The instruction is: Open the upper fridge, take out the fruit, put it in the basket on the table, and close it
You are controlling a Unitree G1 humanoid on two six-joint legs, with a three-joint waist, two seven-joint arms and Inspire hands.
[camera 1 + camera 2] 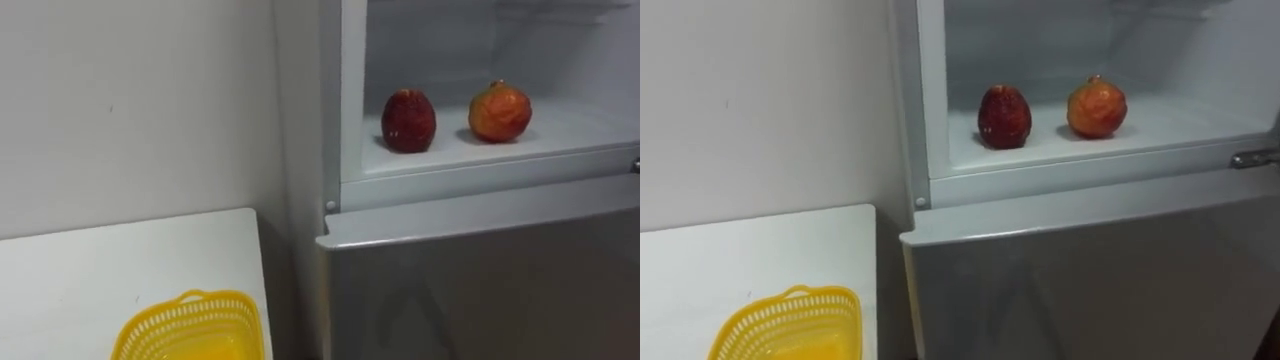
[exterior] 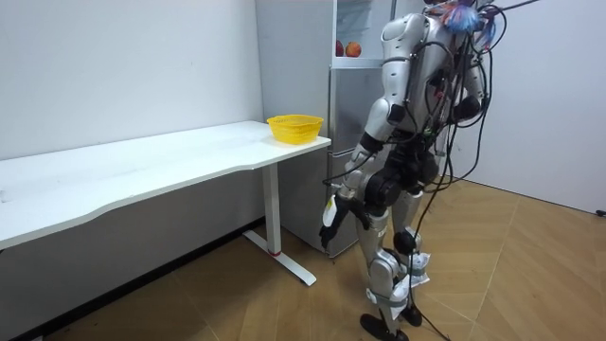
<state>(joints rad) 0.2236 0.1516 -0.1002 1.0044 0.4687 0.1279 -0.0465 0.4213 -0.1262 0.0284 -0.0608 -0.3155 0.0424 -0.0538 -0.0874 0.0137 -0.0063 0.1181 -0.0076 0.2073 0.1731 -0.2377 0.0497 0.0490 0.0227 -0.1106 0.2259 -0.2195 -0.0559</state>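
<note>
The upper fridge compartment (image 1: 450,45) is standing open at the front, leaving free room above and between the dark red fruit (image 1: 408,120) and the orange fruit (image 1: 499,111). Its left frame (image 1: 352,100) and the shut lower door (image 1: 480,290) are bounding the opening; the table (image 1: 60,270) with the yellow basket (image 1: 190,325) is crowding the left side.

Reads as a plain room set up as a kitchen corner for testing. Silver two-door fridge (image 2: 346,123) stands against a bare white wall (image 2: 123,66). Its upper compartment is open, with a dark red fruit (image 1: 408,121) and an orange-red fruit (image 1: 499,112) on the shelf. Long white tabletop (image 2: 142,166) just beside it carries a yellow basket (image 2: 294,127). Herringbone wood floor (image 2: 530,275).
</note>
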